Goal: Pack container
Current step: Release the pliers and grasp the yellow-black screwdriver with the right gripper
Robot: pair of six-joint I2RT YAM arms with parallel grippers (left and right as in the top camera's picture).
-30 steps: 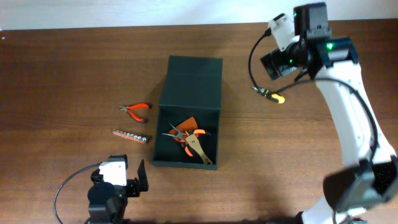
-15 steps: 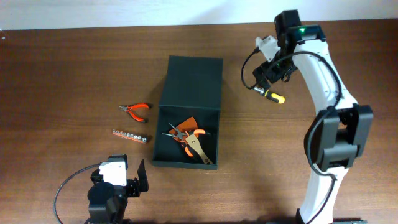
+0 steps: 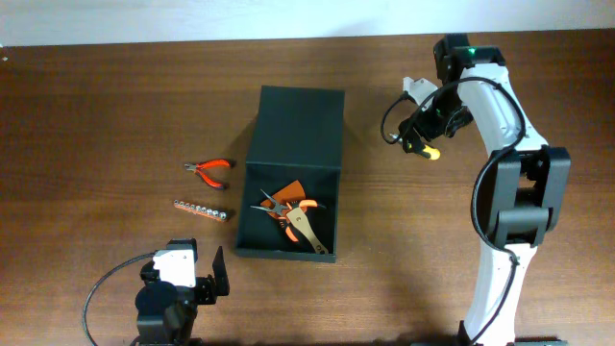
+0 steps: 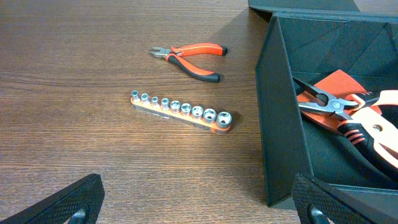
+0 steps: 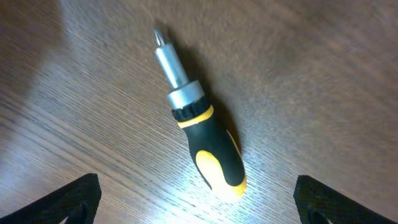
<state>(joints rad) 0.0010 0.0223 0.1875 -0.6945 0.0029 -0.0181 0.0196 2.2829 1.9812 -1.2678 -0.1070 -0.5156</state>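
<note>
The dark green-black container (image 3: pixel 322 163) lies open mid-table, its flat lid (image 3: pixel 298 130) folded back; its near wall also shows in the left wrist view (image 4: pixel 280 112). Inside lie orange-handled pliers (image 3: pixel 288 207) and other tools. My right gripper (image 3: pixel 423 125) is open and hovers just above a black-and-yellow screwdriver (image 3: pixel 429 151). In the right wrist view the screwdriver (image 5: pixel 199 137) lies on the table between the spread fingers (image 5: pixel 199 208). My left gripper (image 3: pixel 197 279) is open and empty near the front edge, left of the box (image 4: pixel 199 205).
Red-handled cutters (image 3: pixel 209 169) and an orange rail of sockets (image 3: pixel 203 210) lie on the wood left of the container; both show in the left wrist view, cutters (image 4: pixel 189 55) and socket rail (image 4: pixel 181 111). A white wall runs along the table's far edge.
My right arm has swung in and lowered its gripper over the screwdriver. The left arm and the tools have not moved.
</note>
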